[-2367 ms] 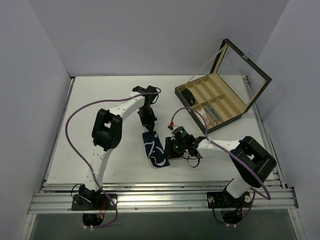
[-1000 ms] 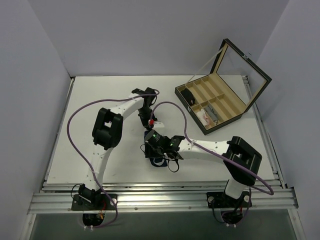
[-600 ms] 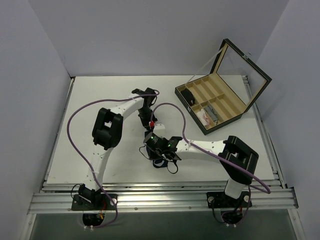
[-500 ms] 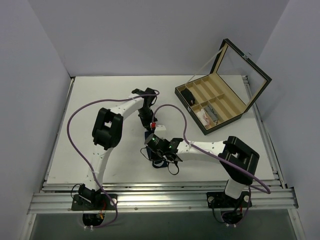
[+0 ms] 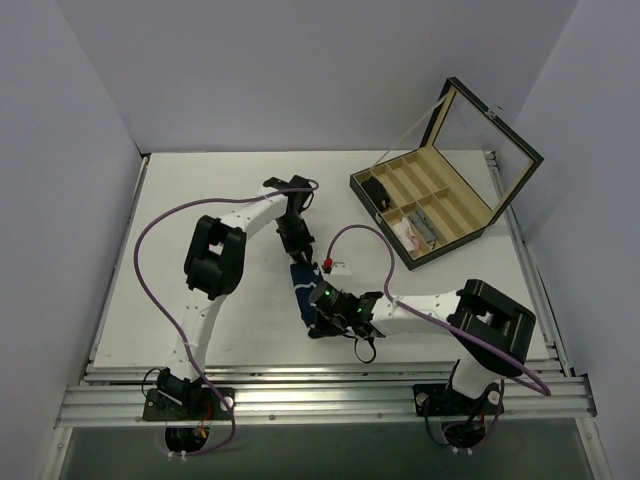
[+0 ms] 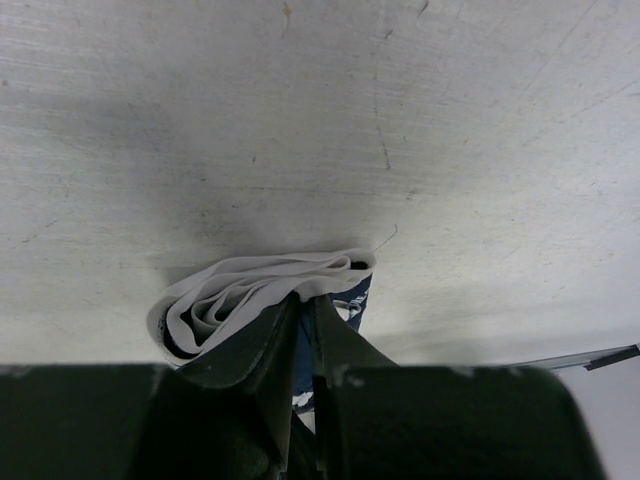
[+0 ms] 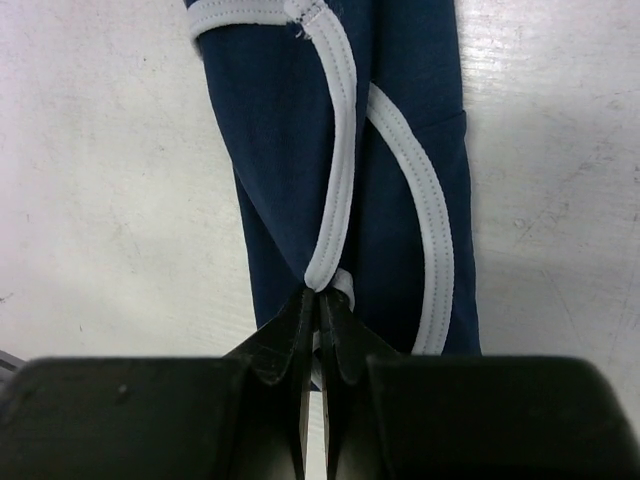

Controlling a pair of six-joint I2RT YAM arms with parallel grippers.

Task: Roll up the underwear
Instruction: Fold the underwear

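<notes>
So the dark navy-blue fabric underwear with white trim (image 7: 290,180) is lying as a folded strip on the white table (image 5: 200,200). It's stretching toward 12 o'clock from the right gripper (image 7: 320,300), which is pinching its trim tight. The left gripper (image 6: 303,312) is clamping the rolled-up end, and that's bulging out at 10 o'clock.

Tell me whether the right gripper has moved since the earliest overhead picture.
Yes. The right gripper has shifted left and down in the overhead view, farther from the wooden box, and is now shut on the underwear.
</notes>
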